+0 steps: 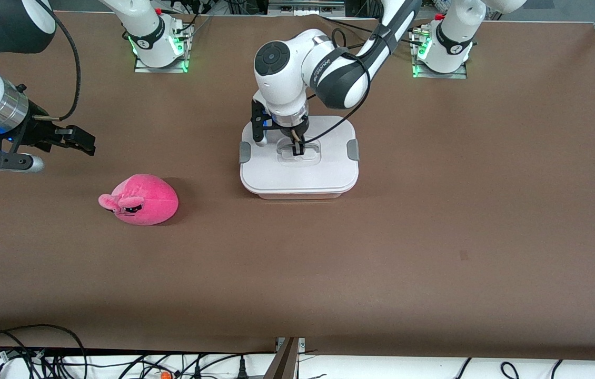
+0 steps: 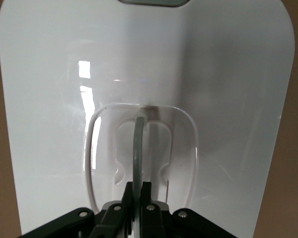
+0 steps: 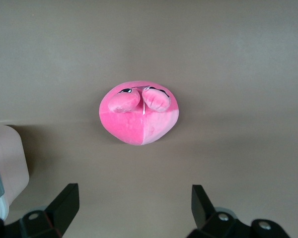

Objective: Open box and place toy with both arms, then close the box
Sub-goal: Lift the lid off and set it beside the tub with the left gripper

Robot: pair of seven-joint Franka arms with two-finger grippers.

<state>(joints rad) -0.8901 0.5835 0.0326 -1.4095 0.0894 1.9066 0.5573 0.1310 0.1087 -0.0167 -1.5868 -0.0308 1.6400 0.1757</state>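
Note:
The box (image 1: 297, 176) stands mid-table with its white lid (image 2: 228, 99) on and a grey clip (image 1: 353, 150) on each short side. My left gripper (image 1: 297, 147) is down on the lid, shut on the clear handle (image 2: 137, 148) that stands up out of its recess; in the left wrist view the gripper (image 2: 138, 191) pinches the thin handle strip between both fingers. The pink toy (image 1: 142, 200) lies on the table toward the right arm's end, face toward the front camera. My right gripper (image 1: 87, 145) hangs open over bare table beside the toy (image 3: 139, 116), holding nothing.
The two arm bases (image 1: 158, 50) (image 1: 442, 52) with green lights stand along the table's back edge. Black cables (image 1: 66, 358) and a metal bracket (image 1: 288, 352) lie past the table's front edge. A corner of the box (image 3: 7, 158) shows in the right wrist view.

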